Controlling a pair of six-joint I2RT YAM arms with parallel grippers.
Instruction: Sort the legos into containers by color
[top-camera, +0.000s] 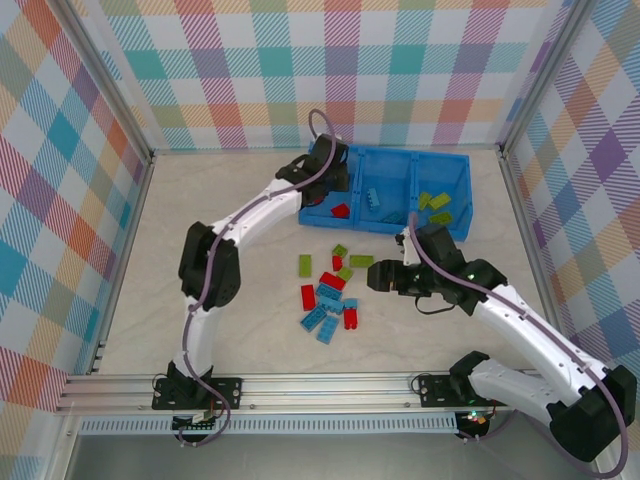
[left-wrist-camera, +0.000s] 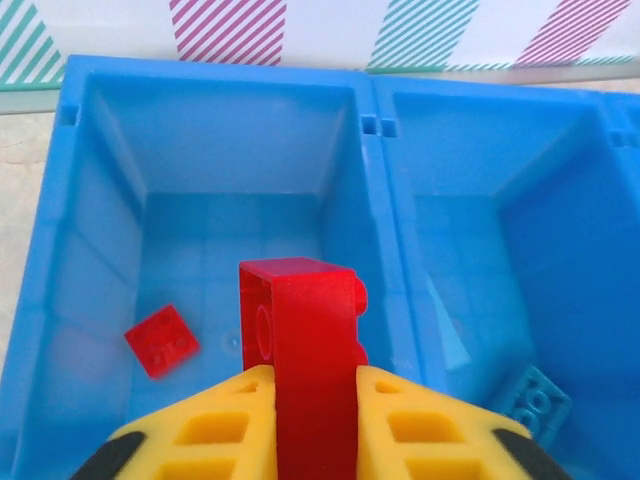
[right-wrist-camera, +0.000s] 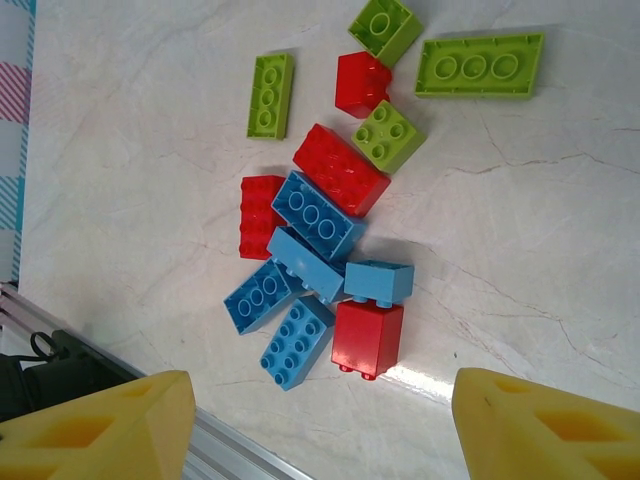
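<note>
— Where's the blue bin (top-camera: 440, 155)?
— On the table (top-camera: 200, 215), at one o'clock. The left gripper (left-wrist-camera: 315, 392) hangs over its left compartment (left-wrist-camera: 200, 240), clamped on a red brick (left-wrist-camera: 305, 320).
— And the right gripper (right-wrist-camera: 322, 425)?
— Jaws spread, empty, above the loose legos (top-camera: 328, 295) at the bin's seven o'clock.

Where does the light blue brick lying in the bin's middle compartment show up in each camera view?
Top external: light blue brick lies left of centre in the middle compartment of the bin.
Left wrist: lower right, just right of the gripped red brick.
Right wrist: aimed at the loose bricks, away from the bin.
Shared landmark: the bin for the first two; the loose bricks tie top external to right wrist.
</note>
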